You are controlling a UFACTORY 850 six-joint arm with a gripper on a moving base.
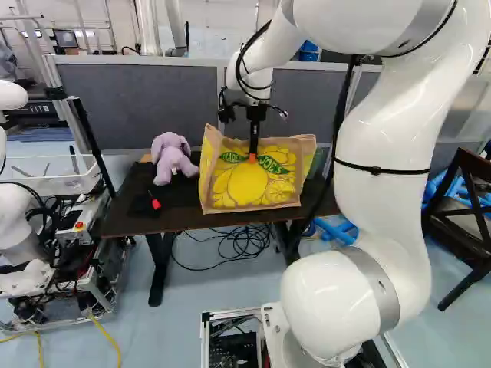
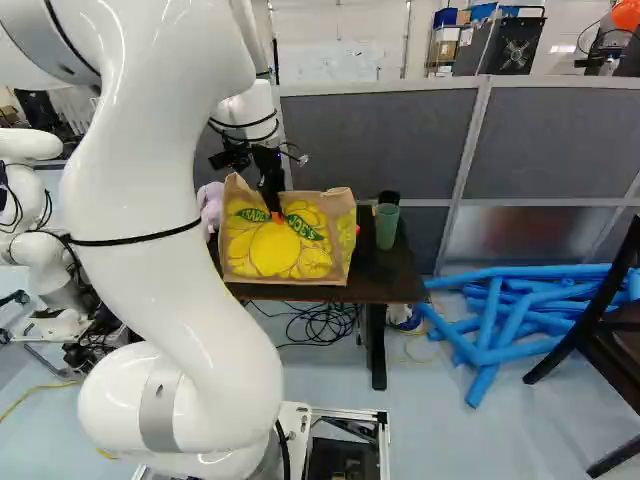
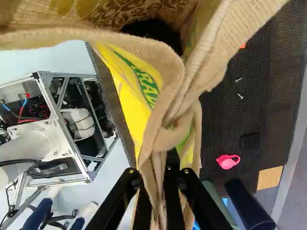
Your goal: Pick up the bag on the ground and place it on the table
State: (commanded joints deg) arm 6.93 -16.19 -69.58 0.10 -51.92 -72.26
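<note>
Item: one bag (image 1: pixel 249 180), upright, its gathered top held between both fingers of my claw (image 1: pixel 252 156). Location: at the near side of the table (image 1: pixel 184 220), with a purple plush toy (image 1: pixel 172 159) to its left and a green cup (image 2: pixel 387 226) to its right. Bearing: the body lay below the claw, its long axis running left to right, roughly along the near edge. Base contact: I could not tell. Move required, by my judgement: straight down, slightly far if the base overhung, then release. Hazard: a topple off the near edge.
</note>
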